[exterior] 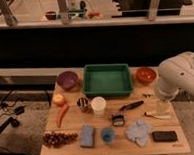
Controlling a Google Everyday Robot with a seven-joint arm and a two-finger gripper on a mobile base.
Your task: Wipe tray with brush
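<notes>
While the brush lies untouched on the table, task status: not begun; no wiping contact with the tray is visible.
Tray (107, 81): green, rectangular, raised sides; at the back centre of the table (74, 124), between the purple bowl (67, 80) and the orange bowl (146, 75). Its floor looks bare.
Brush (131, 106): slim and black; flat on the table, in front of the tray's right front corner and apart from it. It lies at a slant, the nearer end towards the white cup (98, 105).
Gripper (162, 106): at the right edge of the table, under the white arm (183, 76), high over the surface and to the right of the brush.
Gripper state: fingers spread wide; nothing held. Its outline is faint against the table, so the exact fingertip position is probably, not certainly, as marked.
Nearby object: pale beige stick (158, 115), just in front of the gripper. It is not the tool required.
Completed steps: none that can be confirmed.
Remaining steps: move the gripper left to the brush; close on the handle; lift; carry the head over the tray wall; sweep the tray floor.
Precaution: the handle lies flat and thin, so the grasp calls for a low, well-aligned approach. The beige stick and the small dark item (118, 119) near the brush's lower end could be disturbed.
</notes>
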